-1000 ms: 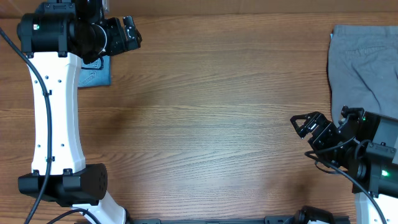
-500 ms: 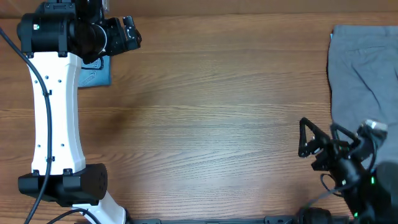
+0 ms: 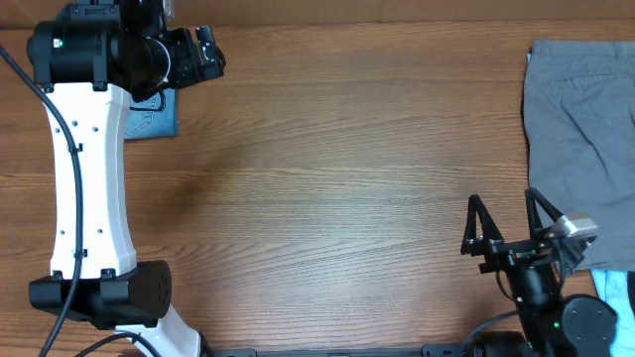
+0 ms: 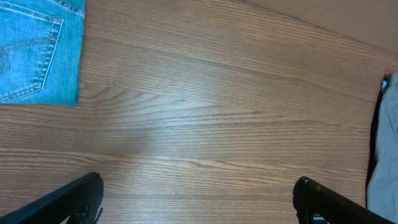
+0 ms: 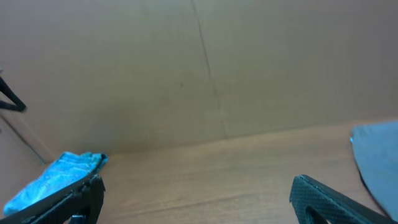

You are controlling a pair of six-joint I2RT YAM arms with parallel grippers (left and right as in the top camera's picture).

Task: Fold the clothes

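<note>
The folded light-blue jeans [image 3: 154, 117] lie at the far left, partly under my left arm; a stitched pocket shows in the left wrist view [image 4: 34, 50]. My left gripper [image 3: 206, 55] is open and empty just right of them, its fingers wide apart [image 4: 199, 180]. The grey trousers [image 3: 583, 129] lie flat at the far right. My right gripper [image 3: 502, 213] is open and empty near the front edge, left of the trousers. Its wrist view [image 5: 199, 180] looks across the table at the jeans [image 5: 56, 177] and the grey trousers [image 5: 379, 155].
A wooden table [image 3: 337, 178] spans the view. A brown cardboard wall [image 5: 205, 68] stands behind it. A small light-blue thing [image 3: 615, 288] shows at the front right corner. The grey trousers' edge shows at the right of the left wrist view [image 4: 380, 162].
My right arm has risen and turned, so its open fingers now point toward the far side. The left arm has not moved.
</note>
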